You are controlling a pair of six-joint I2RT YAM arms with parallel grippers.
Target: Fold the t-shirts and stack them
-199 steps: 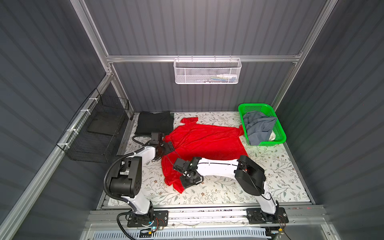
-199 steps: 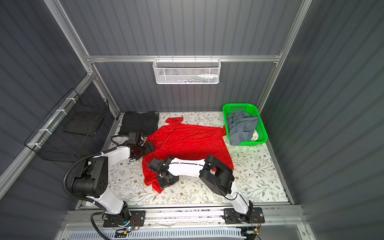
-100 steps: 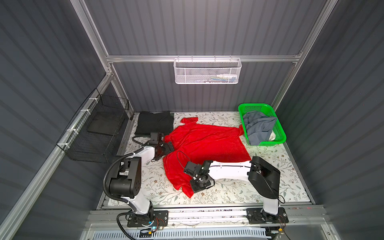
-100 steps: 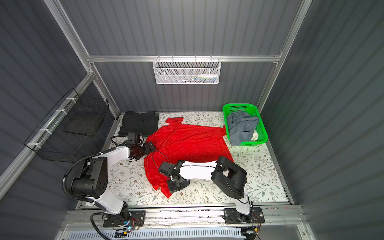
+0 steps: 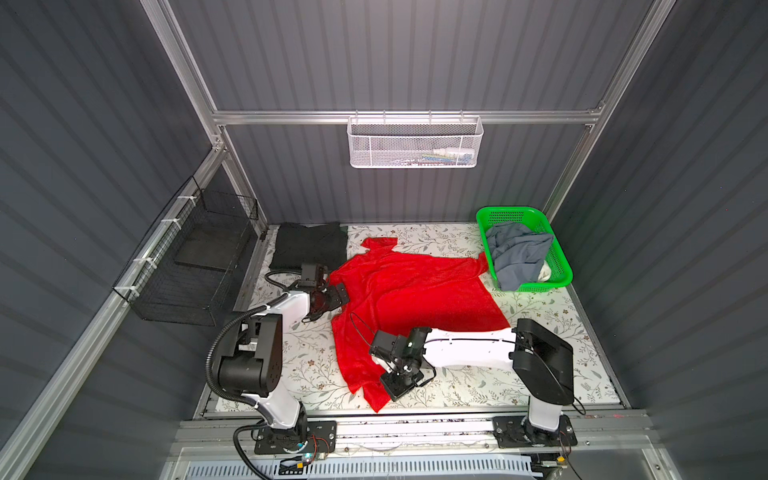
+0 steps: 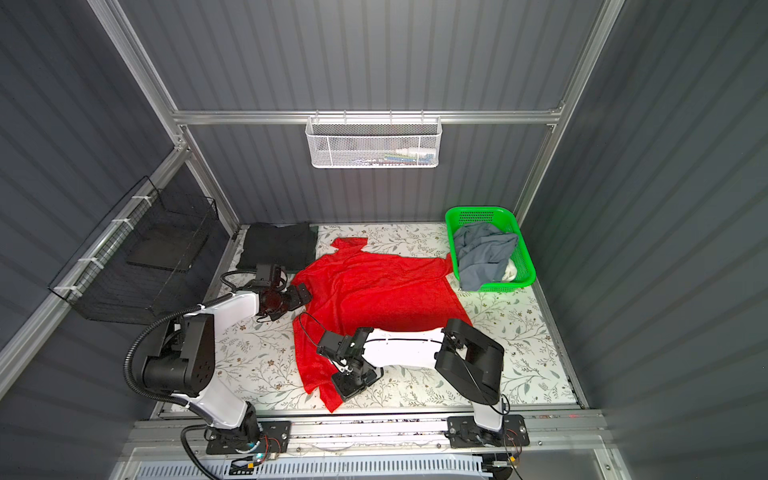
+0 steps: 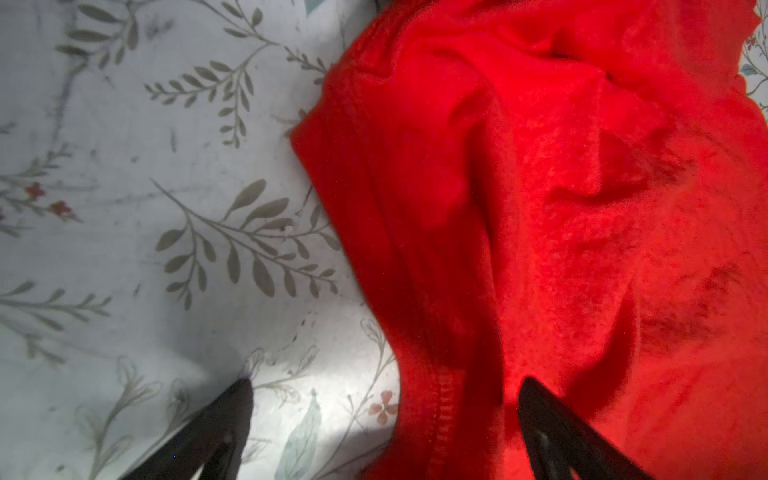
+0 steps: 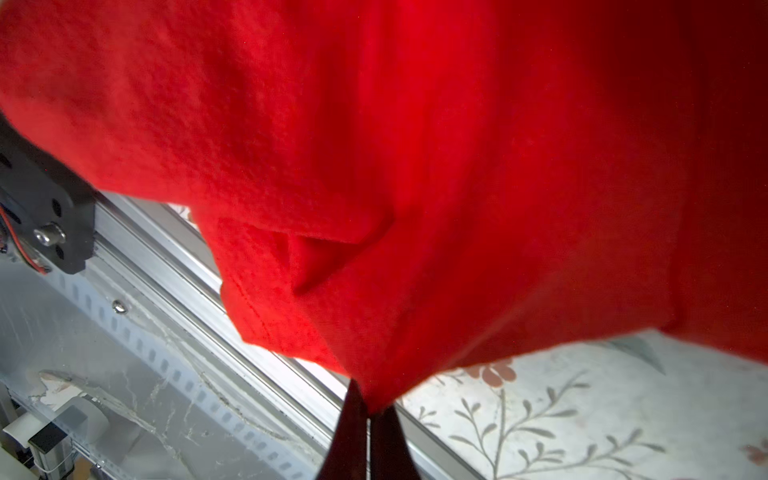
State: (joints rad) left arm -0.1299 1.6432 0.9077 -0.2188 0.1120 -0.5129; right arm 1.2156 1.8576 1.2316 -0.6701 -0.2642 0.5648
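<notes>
A bright red t-shirt [image 5: 415, 291] [image 6: 374, 286] lies crumpled across the flowered table in both top views. My right gripper [image 5: 390, 388] [image 8: 368, 409] is shut on a corner of it near the table's front edge, and the cloth hangs from the closed tips. My left gripper [image 5: 336, 293] [image 7: 384, 390] stands open at the shirt's left edge, with the hem lying between its fingers [image 7: 536, 407]. A slate grey-blue t-shirt [image 5: 519, 253] is bunched in the green basket. A black folded t-shirt [image 5: 309, 245] lies flat at the back left.
The green basket [image 5: 484, 216] stands at the back right. A black wire basket [image 5: 195, 257] hangs on the left wall and a white mesh basket [image 5: 415, 141] on the back wall. An aluminium rail [image 5: 415, 428] runs along the front edge.
My right gripper has pulled the red shirt's corner toward the front edge, stretching that side out. The left gripper has stayed open in place.
</notes>
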